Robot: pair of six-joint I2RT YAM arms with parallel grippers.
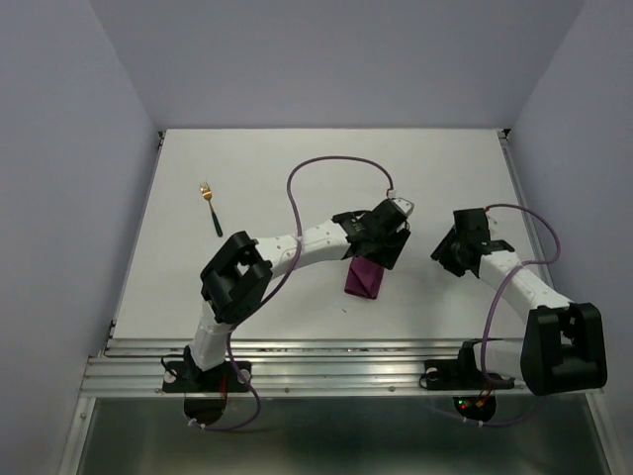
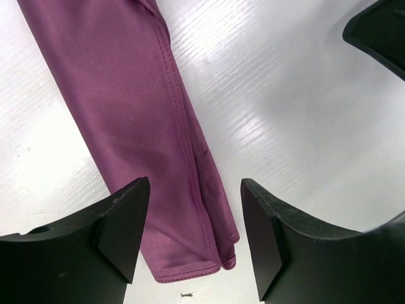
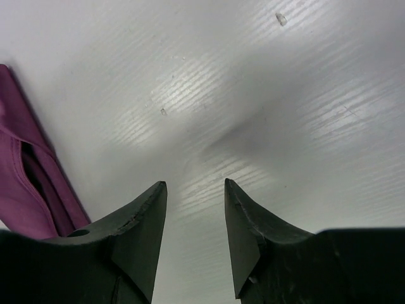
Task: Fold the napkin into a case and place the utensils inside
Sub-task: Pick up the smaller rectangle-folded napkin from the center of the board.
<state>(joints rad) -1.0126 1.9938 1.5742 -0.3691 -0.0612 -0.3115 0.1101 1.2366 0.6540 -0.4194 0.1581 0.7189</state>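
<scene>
**Item: case**. Plum-purple cloth folded into a narrow layered strip, lying flat on the white desk. It sits directly under the left hand, with its hemmed near end showing between the two fingers. It is just to the left of the right hand, where a dark slit shows between the layers.

- Handling: likely light, limp and smooth, so it would slide on the desk and the layers would come apart if dragged. Best held by pinching all the layers together at a stitched edge, or by pinning one end and lifting only the top layer to open the pocket.

**Item: fork**. Gold head and dark handle. It is well away from both hands, on the far left of the desk. It is the only utensil in sight.

- Handling: likely stiff, thin and slippery. Grip across the handle.

**Left hand.** The jaws are spread wide on either side of the strip's end. Nothing is gripped, and whether the fingers touch the cloth is unclear.

**Right hand.** The jaws are partly apart over bare desk. It is empty and touches nothing.
</scene>
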